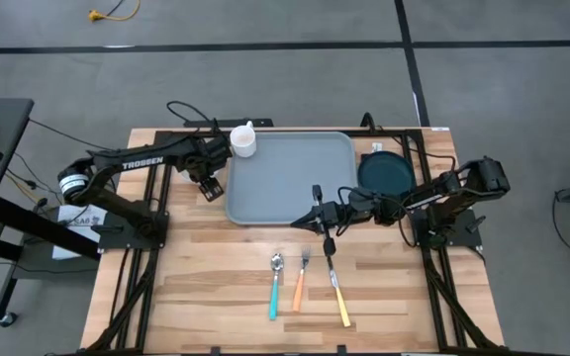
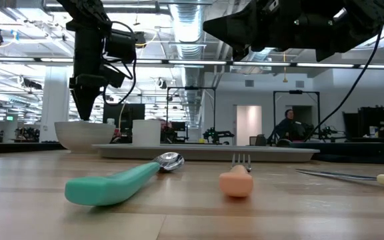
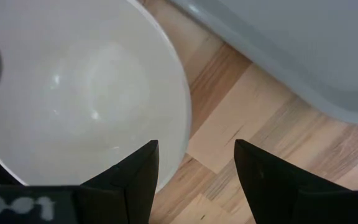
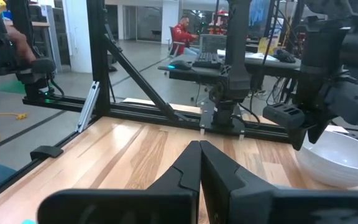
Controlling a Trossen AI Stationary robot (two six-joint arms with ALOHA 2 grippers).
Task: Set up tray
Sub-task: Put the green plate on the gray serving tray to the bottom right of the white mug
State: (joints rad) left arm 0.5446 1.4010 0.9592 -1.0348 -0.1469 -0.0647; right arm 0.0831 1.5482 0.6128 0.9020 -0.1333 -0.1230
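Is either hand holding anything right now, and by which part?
Nothing held. Left hand open over the bowl rim; right hand shut, empty.

Light wooden table [image 1: 216, 267]; on it the tray [image 1: 290, 178], white bowl [image 3: 73, 87], dark plate [image 1: 385, 174], spoon [image 1: 275, 287], fork [image 1: 301, 279], knife [image 1: 336, 287]

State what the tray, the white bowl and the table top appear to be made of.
Tray: likely plastic, matte grey-blue, with smooth moulded rounded corners and a low rim.
White bowl: glossy ceramic or hard plastic; small highlights inside, cannot tell which.
Table top: light wood, butcher-block style, showing grain and joined strips.
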